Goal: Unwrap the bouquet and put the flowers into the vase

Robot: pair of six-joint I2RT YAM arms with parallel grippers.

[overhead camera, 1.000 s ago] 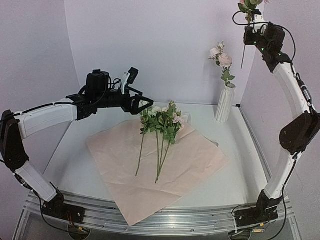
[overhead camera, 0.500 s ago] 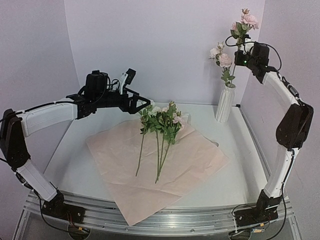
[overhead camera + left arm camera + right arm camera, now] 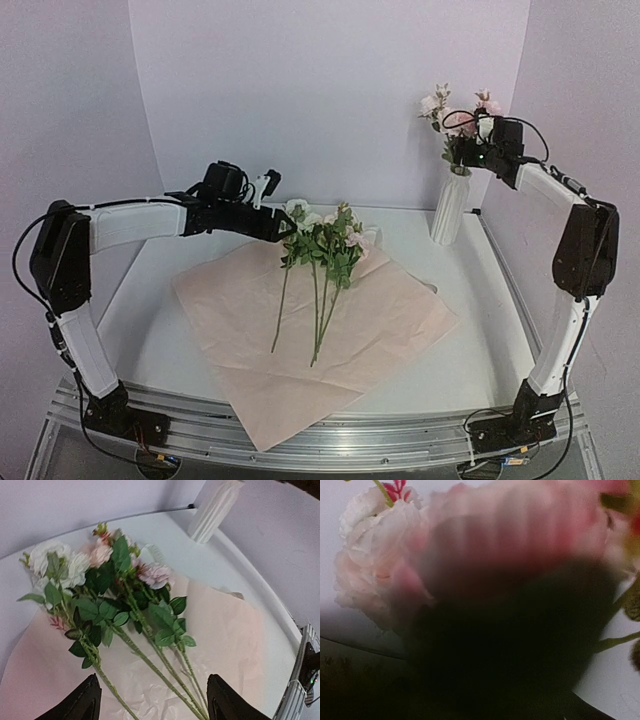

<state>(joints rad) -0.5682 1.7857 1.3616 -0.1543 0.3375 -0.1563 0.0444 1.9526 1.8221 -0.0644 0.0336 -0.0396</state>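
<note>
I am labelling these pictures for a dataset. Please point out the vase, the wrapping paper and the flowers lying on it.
vase [image 3: 450,208], top view, ribbed body.
wrapping paper [image 3: 400,310], top view, bare right part.
flowers [image 3: 325,245], top view, leafy heads.

I work in what looks like a robotics lab booth: plain pale backdrop panels [image 3: 330,90] fill the top and both sides of the frame. My arm bases [image 3: 120,415] are bolted to a bare aluminium rail [image 3: 330,435] along the bottom edge, with loose cables [image 3: 505,458] beside a white table [image 3: 490,350].

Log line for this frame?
paper: spread flat | loose flowers: lying on paper | vase: upright, blooms in it | left jaws: open, by loose flowers | right jaws: at vase top, state unclear
</note>
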